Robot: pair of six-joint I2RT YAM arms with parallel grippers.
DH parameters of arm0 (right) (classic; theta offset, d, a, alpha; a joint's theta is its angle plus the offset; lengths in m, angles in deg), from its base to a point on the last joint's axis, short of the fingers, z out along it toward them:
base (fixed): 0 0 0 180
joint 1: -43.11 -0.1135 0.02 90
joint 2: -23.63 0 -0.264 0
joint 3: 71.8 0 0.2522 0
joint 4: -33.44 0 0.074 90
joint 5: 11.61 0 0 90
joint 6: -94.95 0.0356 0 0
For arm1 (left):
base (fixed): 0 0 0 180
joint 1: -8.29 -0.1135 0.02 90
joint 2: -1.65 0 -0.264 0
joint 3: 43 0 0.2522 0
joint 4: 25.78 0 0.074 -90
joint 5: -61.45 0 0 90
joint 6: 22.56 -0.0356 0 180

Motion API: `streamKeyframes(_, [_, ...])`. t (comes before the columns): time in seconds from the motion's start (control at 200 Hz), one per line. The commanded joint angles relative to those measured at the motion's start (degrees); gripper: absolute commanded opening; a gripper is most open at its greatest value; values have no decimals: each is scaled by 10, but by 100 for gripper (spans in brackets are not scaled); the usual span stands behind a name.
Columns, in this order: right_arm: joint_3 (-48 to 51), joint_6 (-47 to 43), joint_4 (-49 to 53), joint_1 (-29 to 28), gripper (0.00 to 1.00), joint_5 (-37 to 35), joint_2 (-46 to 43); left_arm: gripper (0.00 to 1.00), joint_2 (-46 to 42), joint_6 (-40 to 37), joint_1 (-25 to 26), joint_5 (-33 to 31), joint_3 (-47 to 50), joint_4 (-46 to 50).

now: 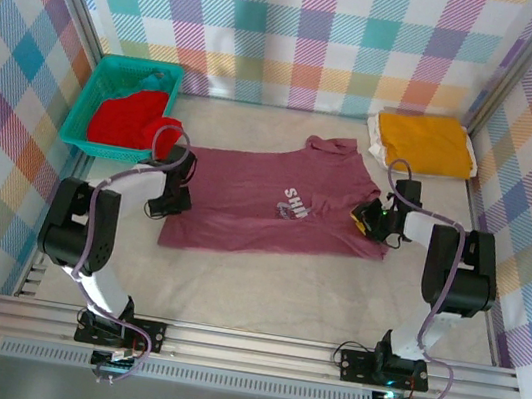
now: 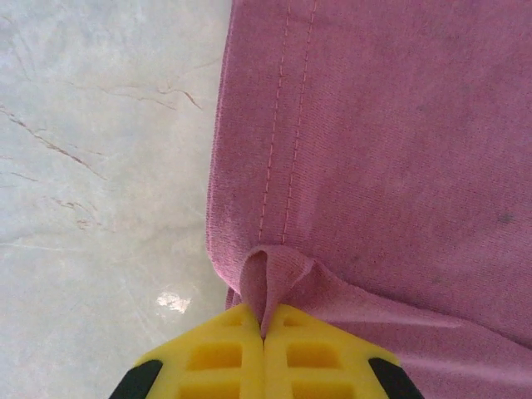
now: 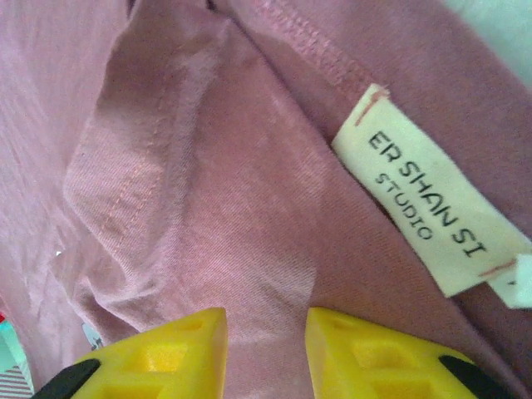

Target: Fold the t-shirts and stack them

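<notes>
Two grippers are engaged on one garment. My left gripper has its yellow fingers pressed fully together, pinching a small raised fold at the stitched edge of the maroon t-shirt; pale table lies bare just beside that edge. My right gripper has its fingers set a little apart, with maroon fabric filling the gap but not yet clamped between them; a cream label reading "ER SHAN SI STUDIO" lies just beyond. The overhead view shows the maroon t-shirt spread flat mid-table, print up, with one gripper at each side edge. Farther back, at the left, a red t-shirt sits crumpled in the teal basket. At the far right, a yellow-orange t-shirt rests folded.
</notes>
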Motion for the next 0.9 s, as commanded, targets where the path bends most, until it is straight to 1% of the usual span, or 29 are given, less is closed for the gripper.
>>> streamKeyframes(0.0, [0, 10, 13, 12, 31, -17, 21, 5, -21, 4, -15, -38, 3, 33])
streamKeyframes(0.195, [-1, 10, 24, 20, 30, -27, 19, 5, -23, -3, -30, -54, 3, 37])
streamKeyframes(0.255, [-2, 8, 28, 21, 30, -29, 18, 11, -18, -3, -38, -54, 3, 40])
streamKeyframes(0.36, [2, 10, 29, 27, 30, -33, 15, 25, -18, -2, -46, -57, 7, 38])
streamKeyframes(0.47, [4, 11, 30, 31, 29, -31, 15, 26, -23, 3, -53, -62, 11, 38])
streamKeyframes(0.57, [4, 8, 19, 31, 30, -15, 10, 30, -36, 6, -52, -55, 10, 38])
streamKeyframes(0.655, [-9, 0, 33, 29, 31, 7, 0, 31, -54, 6, -31, -58, 3, 43])
streamKeyframes(0.72, [-21, -13, 58, 22, 32, 1, -19, 32, -67, 12, 2, -76, -8, 55])
streamKeyframes(0.765, [-25, -23, 71, 17, 33, -8, -38, 32, -78, 18, 25, -74, -13, 55])
streamKeyframes(0.834, [-40, -41, 95, 8, 34, -23, -56, 33, -92, 35, 56, -37, -13, 37])
streamKeyframes(0.894, [-66, -58, 122, -1, 34, -26, -47, 34, -95, 52, 80, -9, -8, 11])
